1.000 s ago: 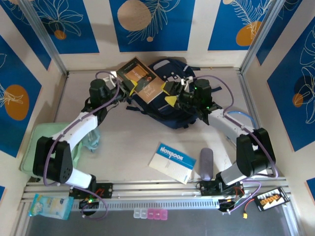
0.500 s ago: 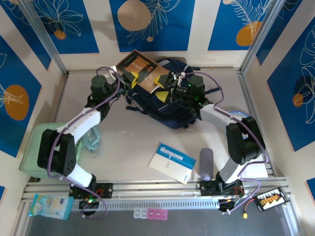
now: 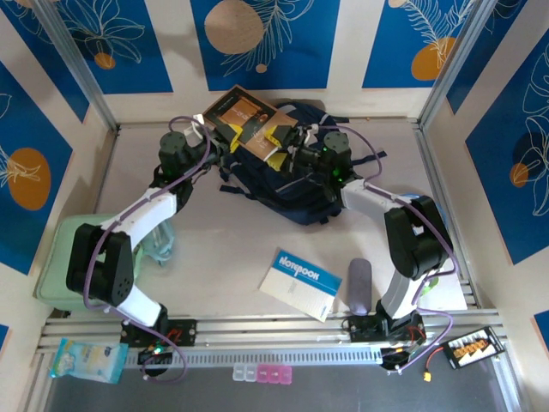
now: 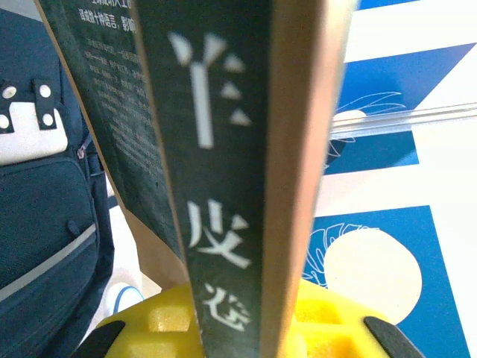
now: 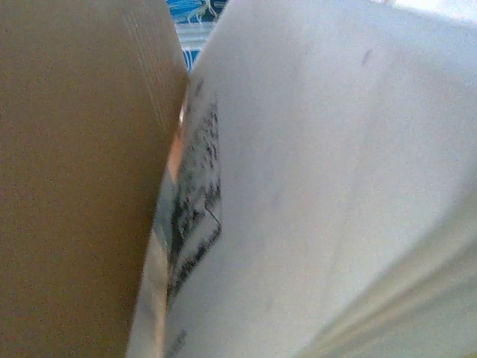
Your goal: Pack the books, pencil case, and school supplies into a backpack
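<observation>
Left jaws are clamped on the brown book [image 3: 243, 123]. In the left wrist view its dark spine, lettered in white Chinese characters, rises from between their yellow pads [image 4: 156, 327]. Right jaws sit at the book's other edge, on the robot's right. From above, some yellow shows against the cover there, but I cannot tell whether they grip the book or merely stand around it. The right wrist view is very close and blurred: a brown cover on one side and a white printed page on the other, the two parted.

The book is held tilted above the far left part of the backpack [image 3: 296, 189], which lies at the far middle of the desk [image 3: 214, 245], close to the back wall. The notebook [image 3: 300, 285] lies flat near the front of the desk, its lettered side up. The pencil case [image 3: 359, 287] lies just beside the notebook on the right, not touching it. Both are well apart from the backpack.
</observation>
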### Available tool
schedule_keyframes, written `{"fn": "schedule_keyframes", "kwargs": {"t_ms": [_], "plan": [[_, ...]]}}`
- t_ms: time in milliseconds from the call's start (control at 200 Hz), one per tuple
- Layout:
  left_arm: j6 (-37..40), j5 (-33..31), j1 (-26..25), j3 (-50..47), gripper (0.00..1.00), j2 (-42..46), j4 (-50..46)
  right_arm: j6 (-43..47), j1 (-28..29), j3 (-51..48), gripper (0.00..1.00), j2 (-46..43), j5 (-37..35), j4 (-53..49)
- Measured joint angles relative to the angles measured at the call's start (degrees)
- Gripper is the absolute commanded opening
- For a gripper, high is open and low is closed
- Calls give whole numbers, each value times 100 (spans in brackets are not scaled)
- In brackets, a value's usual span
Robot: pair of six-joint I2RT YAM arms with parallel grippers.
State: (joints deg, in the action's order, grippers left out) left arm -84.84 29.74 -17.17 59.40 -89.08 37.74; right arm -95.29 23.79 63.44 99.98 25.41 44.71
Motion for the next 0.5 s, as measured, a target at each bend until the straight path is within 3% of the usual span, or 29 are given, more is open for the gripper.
{"fn": "schedule_keyframes", "kwargs": {"t_ms": [105, 500], "plan": [[-22, 0, 0, -13, 0, 0, 4, -70, -151, 0, 64, -2, -103, 92], [-17, 28, -13, -15, 0, -103, 33, -37, -168, 0, 39, -4, -192, 203]]}}
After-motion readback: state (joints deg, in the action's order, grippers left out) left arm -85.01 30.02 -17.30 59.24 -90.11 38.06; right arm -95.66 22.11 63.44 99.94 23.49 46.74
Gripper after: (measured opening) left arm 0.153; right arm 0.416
